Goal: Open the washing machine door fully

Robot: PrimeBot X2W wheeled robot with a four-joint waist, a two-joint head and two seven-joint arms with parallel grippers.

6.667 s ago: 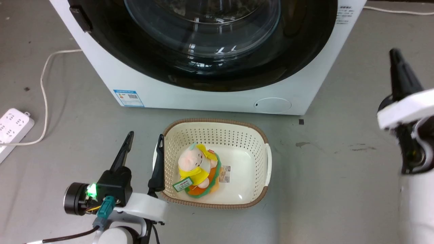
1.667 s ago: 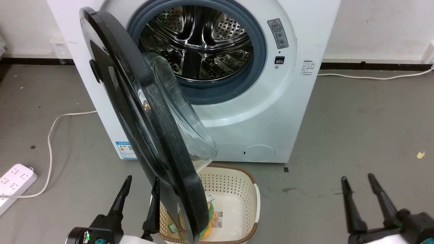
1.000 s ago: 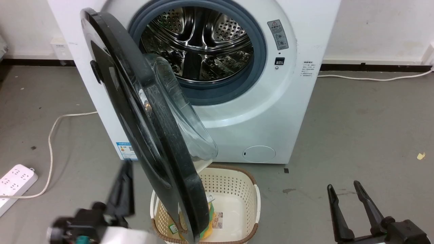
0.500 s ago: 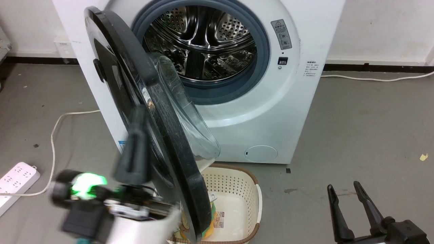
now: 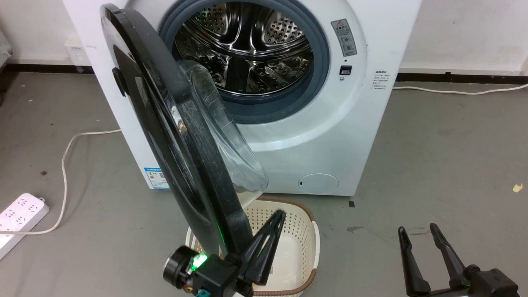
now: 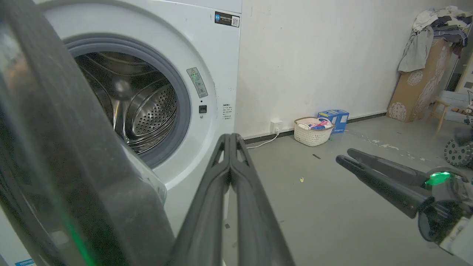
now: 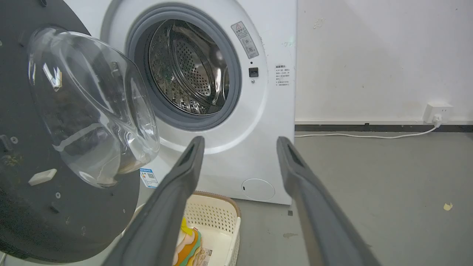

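Having crossed from outside the half-open washing machine door to its inner rim, clenched, empty left tool poised to push wider; right tool released, idle.

Laundry room, perhaps: washing machine, basket.

Grey floor, white wall, black skirting.

The washing machine door is made of glossy black plastic and clear glass; the drum, of shiny perforated metal.
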